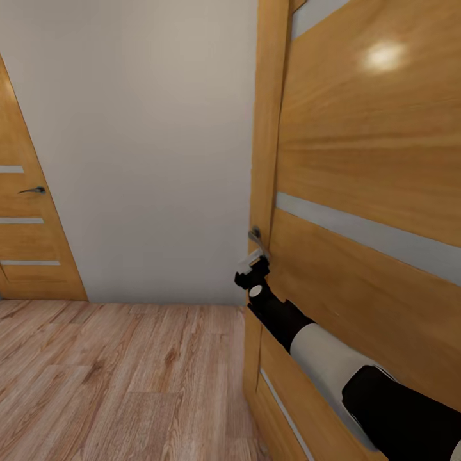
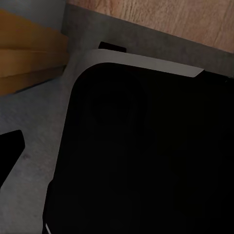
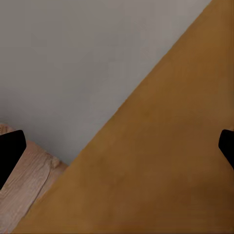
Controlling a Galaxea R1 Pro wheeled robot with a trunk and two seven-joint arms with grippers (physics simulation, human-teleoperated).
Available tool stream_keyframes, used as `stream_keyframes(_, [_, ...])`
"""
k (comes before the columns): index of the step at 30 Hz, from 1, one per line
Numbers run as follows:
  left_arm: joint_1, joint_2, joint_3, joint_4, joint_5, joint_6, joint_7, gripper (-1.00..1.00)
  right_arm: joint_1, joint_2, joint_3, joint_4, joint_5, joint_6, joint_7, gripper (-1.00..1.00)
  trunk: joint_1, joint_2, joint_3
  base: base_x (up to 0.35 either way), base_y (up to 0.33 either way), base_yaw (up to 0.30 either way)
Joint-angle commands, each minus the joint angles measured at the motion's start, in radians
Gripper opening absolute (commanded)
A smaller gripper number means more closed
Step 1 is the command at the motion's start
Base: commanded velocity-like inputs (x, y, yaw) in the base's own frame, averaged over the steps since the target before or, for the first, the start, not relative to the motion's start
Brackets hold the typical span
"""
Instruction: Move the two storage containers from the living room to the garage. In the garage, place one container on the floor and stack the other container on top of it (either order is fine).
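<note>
Head view: wooden door (image 1: 371, 192) with grey horizontal strips at right, seen close and at an angle, edge facing the camera. Metal lever handle (image 1: 256, 238) at the door's edge. Right arm (image 1: 333, 358), black and white, extended from lower right along the door face. Right tool (image 1: 251, 269) just below the handle, touching or nearly touching it; contact not determinable. Finger spacing not readable in this view.

Right wrist view: two dark fingertips (image 3: 9, 151) at opposite margins of the picture, well apart, so right tool wide, nothing between the fingers. Beyond them, door face (image 3: 161, 165), grey wall (image 3: 87, 63) and a corner of plank floor (image 3: 24, 190).

Left wrist view: large black body with a pale rim (image 2: 146, 61), close to the lens; identity unclear. Dark shape (image 2: 9, 151) at one margin, possibly a finger of the left tool; state of left tool: cannot tell. Strip of wood flooring (image 2: 165, 19) and a yellowish wooden panel (image 2: 29, 53) behind.

Surroundings: plain grey-white wall (image 1: 141, 141), light wood plank floor (image 1: 115, 384), second wooden door (image 1: 29, 237) with dark lever at far left, shut.

Position of storage containers: not determinable from these views.
</note>
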Motion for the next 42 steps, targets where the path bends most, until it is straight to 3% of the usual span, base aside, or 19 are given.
stream_keyframes(1, [0.000, 0.000, 0.006, -0.001, 0.001, -0.002, 0.000, 1.00, -0.001, 0.000, -0.005, 0.001, 0.013, 0.010, -0.007, 1.00, 0.000, -0.001, -0.001, 0.000, 0.000, 0.000])
stream_keyframes(6, [0.000, 0.000, 0.006, -0.001, 0.001, -0.002, 0.000, 1.00, -0.001, -0.002, -0.021, 0.002, 0.014, 0.008, -0.007, 1.00, 0.000, -0.001, -0.001, 0.000, 0.000, 0.000])
stream_keyframes(11, [0.000, 0.000, 0.006, -0.001, 0.001, -0.002, 0.000, 1.00, -0.001, -0.050, -0.044, 0.000, 0.014, 0.008, -0.007, 1.00, 0.000, -0.001, -0.001, 0.000, 0.000, 0.000])
stream_keyframes(22, [0.000, 0.000, 0.006, -0.001, 0.001, -0.002, 0.000, 1.00, -0.001, -0.109, -0.089, -0.007, 0.018, 0.008, -0.007, 1.00, 0.000, -0.001, -0.001, 0.000, 0.000, 0.000])
stream_keyframes(27, [0.000, 0.000, 0.006, -0.001, 0.001, -0.002, 0.000, 1.00, -0.001, -0.187, -0.117, -0.013, 0.018, 0.007, -0.007, 1.00, 0.000, -0.001, -0.001, 0.000, 0.000, 0.000])
stream_keyframes(30, [0.000, 0.000, 0.006, -0.001, 0.000, -0.002, 0.000, 1.00, -0.001, -0.202, -0.130, -0.014, 0.018, 0.007, -0.007, 1.00, 0.000, -0.001, -0.001, 0.000, 0.000, 0.000])
stream_keyframes(33, [0.000, 0.000, 0.006, -0.001, 0.000, -0.002, 0.000, 1.00, -0.001, -0.243, -0.145, -0.019, 0.018, 0.007, -0.007, 1.00, 0.000, -0.001, -0.001, 0.000, 0.000, 0.000])
stream_keyframes(42, [0.000, 0.000, 0.006, -0.001, -0.001, -0.002, 0.000, 1.00, -0.001, -0.278, -0.175, -0.030, 0.018, 0.008, -0.009, 1.00, 0.000, -0.001, -0.001, 0.000, 0.000, 0.000])
